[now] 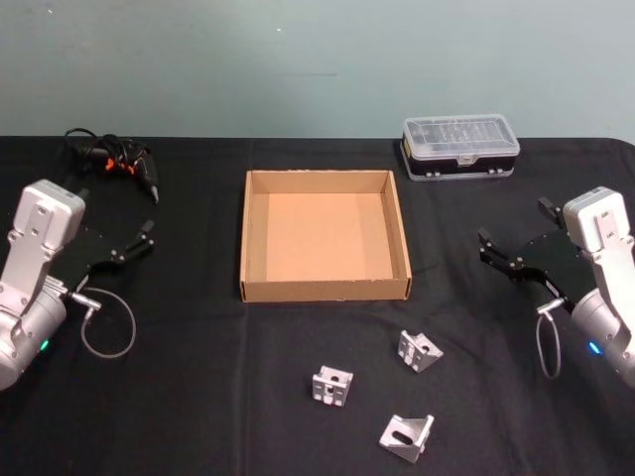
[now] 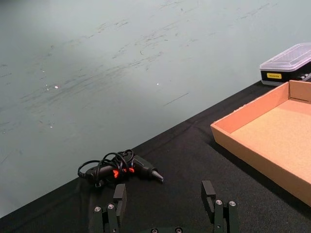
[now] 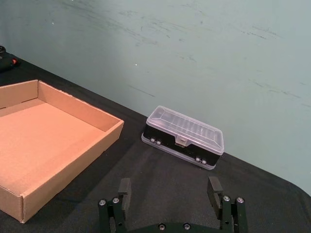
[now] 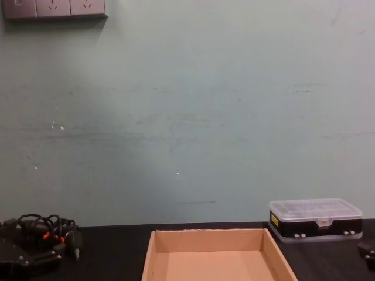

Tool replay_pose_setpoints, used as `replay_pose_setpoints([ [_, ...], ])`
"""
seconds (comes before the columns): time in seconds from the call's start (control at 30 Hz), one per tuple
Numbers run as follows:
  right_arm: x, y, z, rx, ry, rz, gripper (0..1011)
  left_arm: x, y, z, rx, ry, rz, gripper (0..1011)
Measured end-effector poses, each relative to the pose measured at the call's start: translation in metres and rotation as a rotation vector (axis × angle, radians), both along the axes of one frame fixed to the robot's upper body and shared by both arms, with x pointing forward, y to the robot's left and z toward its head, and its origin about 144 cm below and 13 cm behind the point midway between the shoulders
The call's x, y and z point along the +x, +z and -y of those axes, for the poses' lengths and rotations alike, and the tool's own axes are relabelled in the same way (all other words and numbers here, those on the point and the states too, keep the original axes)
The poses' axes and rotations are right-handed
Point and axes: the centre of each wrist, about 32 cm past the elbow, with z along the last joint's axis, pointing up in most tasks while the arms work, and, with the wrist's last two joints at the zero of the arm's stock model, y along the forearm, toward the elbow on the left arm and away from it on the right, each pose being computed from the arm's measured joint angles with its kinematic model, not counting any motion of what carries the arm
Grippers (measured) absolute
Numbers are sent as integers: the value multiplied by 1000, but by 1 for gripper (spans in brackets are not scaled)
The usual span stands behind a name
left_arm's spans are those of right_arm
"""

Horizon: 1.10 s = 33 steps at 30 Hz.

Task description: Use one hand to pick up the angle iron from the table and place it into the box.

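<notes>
Head view places three angle irons on the black surface (image 1: 198, 397), all on the near side of the box (image 1: 324, 291) and apart from it. The right angle iron (image 1: 420, 350) lies closest to the box's near wall. The left angle iron (image 1: 332, 386) sits just beside it, toward the centre. The near angle iron (image 1: 407, 437) lies closest to the robot, slotted face up. Each part is a short L-shaped bracket with no marked long axis, and each sits turned at a slant to the box walls. None is held, and none is in the box, which is empty.

The right claw (image 1: 514, 222) hovers right of the box, fingers spread wide, holding nothing. The right wrist view confirms this: the right claw (image 3: 169, 183) shows a broad gap between its fingers. The left claw (image 1: 139, 241) hovers left of the box, also wide open and empty, as the left wrist view (image 2: 164, 187) shows.

Governing relation: the brackets lie nearer to the robot than both claws and right of centre. The right angle iron therefore lies to the near left of the right claw, and the right arm is judged the nearer one. The pick has not begun.

Clear of the work area, a lidded black case (image 1: 460, 147) stands far right. A corded tool (image 1: 114, 159) lies far left.
</notes>
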Motion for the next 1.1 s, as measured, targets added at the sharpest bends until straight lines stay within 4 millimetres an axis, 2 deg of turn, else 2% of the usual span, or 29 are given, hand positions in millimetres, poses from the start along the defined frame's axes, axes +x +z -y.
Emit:
replay_pose_setpoints([
  [1.1, 0, 0, 0, 0, 0, 0, 1003, 0, 0, 0, 0, 0, 0, 1011],
])
